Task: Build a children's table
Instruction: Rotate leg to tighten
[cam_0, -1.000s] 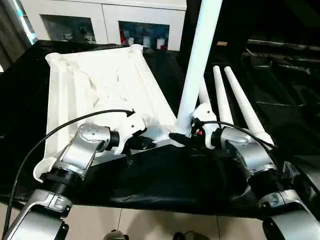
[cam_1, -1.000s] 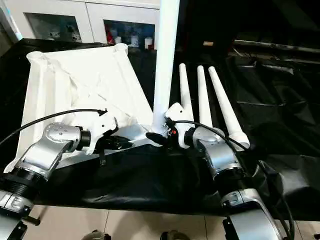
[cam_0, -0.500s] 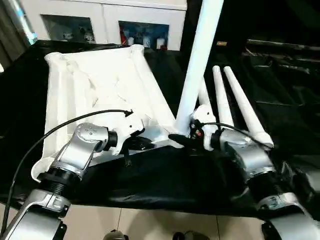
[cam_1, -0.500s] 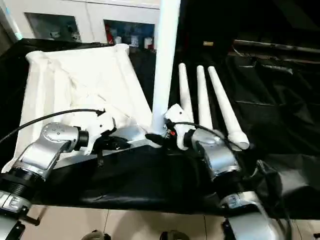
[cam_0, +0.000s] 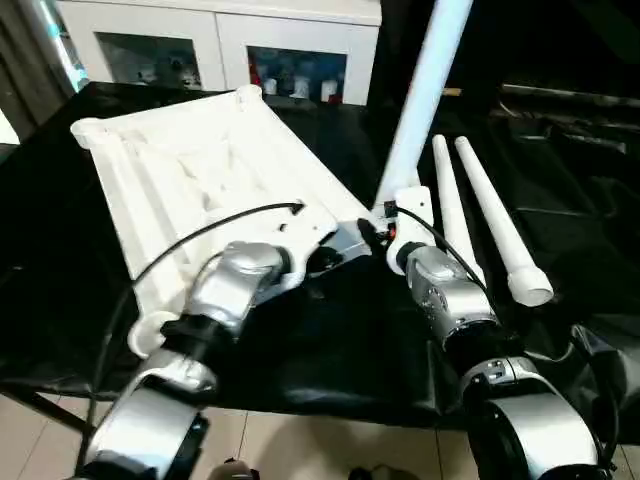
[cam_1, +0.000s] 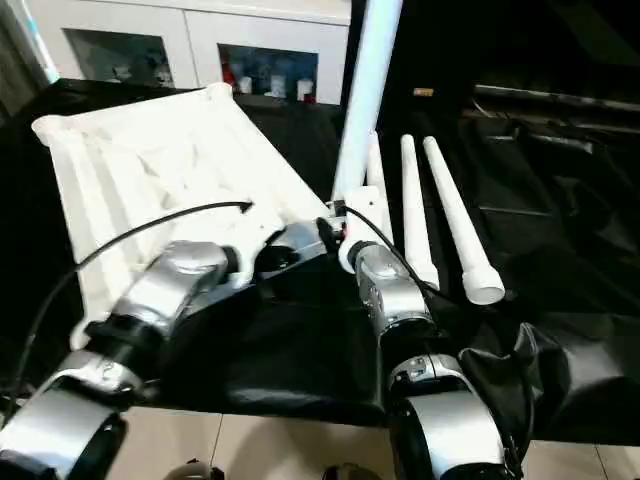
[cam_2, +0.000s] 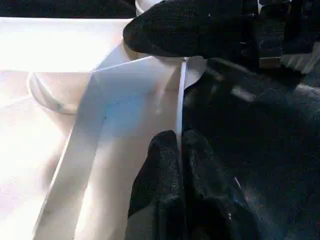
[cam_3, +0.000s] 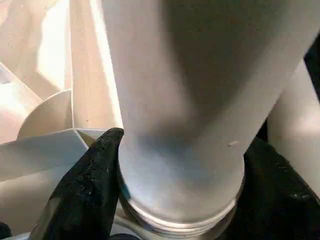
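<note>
The white table top lies underside up on the black-draped surface, now skewed against a second ago, with both forearms swung inward toward its near corner. There the upright leg stands in the corner socket, the right tool clasped around its base; the seating looks nearly done. The left tool pinches the top's thin rim. Three spare legs lie beside. White cabinets stand behind.

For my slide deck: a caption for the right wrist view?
Right gripper clasps an upright white leg at its base, at the tabletop's corner socket.
</note>
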